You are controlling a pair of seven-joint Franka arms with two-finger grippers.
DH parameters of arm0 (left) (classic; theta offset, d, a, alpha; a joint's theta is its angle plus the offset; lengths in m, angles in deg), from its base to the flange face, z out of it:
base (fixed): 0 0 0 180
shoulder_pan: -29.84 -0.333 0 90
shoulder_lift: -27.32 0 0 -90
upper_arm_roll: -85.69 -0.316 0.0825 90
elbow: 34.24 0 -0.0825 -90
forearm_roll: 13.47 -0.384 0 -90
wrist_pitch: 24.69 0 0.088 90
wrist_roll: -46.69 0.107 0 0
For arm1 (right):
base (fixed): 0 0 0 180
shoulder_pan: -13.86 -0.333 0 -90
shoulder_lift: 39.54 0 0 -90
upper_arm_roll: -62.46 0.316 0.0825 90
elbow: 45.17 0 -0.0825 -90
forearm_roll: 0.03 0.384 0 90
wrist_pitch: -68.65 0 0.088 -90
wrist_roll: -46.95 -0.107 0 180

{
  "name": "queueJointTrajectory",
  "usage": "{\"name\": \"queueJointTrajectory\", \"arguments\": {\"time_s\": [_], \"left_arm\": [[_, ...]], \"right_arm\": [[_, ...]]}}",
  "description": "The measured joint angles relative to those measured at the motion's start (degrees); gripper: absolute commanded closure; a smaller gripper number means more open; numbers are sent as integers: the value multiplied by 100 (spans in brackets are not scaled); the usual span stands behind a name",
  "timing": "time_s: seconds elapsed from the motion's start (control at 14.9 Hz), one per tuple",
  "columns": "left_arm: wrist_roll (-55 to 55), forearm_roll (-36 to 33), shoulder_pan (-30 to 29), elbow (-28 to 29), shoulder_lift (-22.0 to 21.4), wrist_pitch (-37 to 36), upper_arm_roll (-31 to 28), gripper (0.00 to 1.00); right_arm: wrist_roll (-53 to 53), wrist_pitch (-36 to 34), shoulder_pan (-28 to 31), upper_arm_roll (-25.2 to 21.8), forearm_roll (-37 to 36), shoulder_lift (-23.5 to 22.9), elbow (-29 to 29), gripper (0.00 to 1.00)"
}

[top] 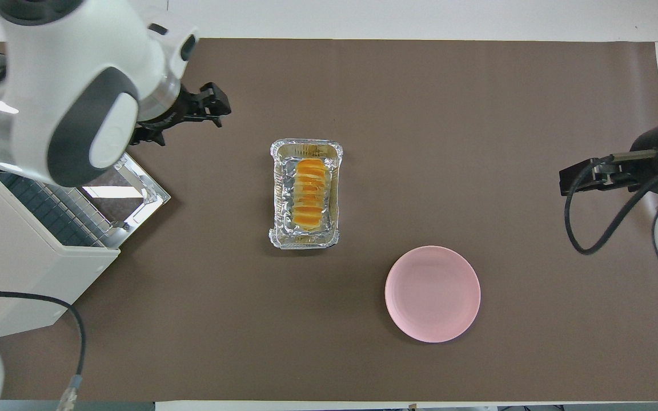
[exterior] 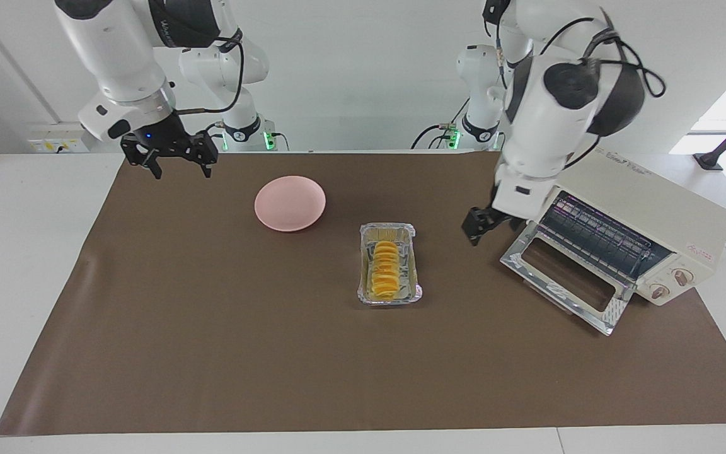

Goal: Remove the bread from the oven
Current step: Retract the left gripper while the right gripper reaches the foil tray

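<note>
Overhead view, ridged bread (top: 309,193), crinkled foil tray (top: 278,197)

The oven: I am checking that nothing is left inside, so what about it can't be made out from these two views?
- Oven interior, facing view: seen only slantwise past the wire rack; the back is in shadow.
- Overhead view: the left arm's body covers part of the oven.
- Knobs: too small to read.
- Bread in the foil tray: its underside is hidden.
</note>
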Motion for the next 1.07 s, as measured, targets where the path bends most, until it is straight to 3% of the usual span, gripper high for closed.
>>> {"name": "queueJointTrajectory", "arguments": {"time_s": [0.34, 0.54, 0.67, 0.81, 1.07], "left_arm": [[1612, 36, -1092, 73, -436, -1067, -9, 0], [2585, 37, -1493, 477, -651, -1368, -42, 0], [2719, 37, -1577, 909, -881, -1371, -45, 0], [2772, 37, -1579, 1224, -1112, -1350, -11, 0], [3054, 20, -1578, 1191, -1158, -1361, -6, 0]], "right_arm": [[-1427, 1019, -1162, 24, 149, -870, -26, 0], [-2159, 1615, -1749, 27, 191, -1446, 34, 0], [-2590, 1761, -2047, 22, 191, -1848, 171, 0], [-3235, 2028, -2372, 14, 189, -2750, 771, 0], [-3307, 2301, -2350, -34, 189, -3266, 1114, 0]]}}
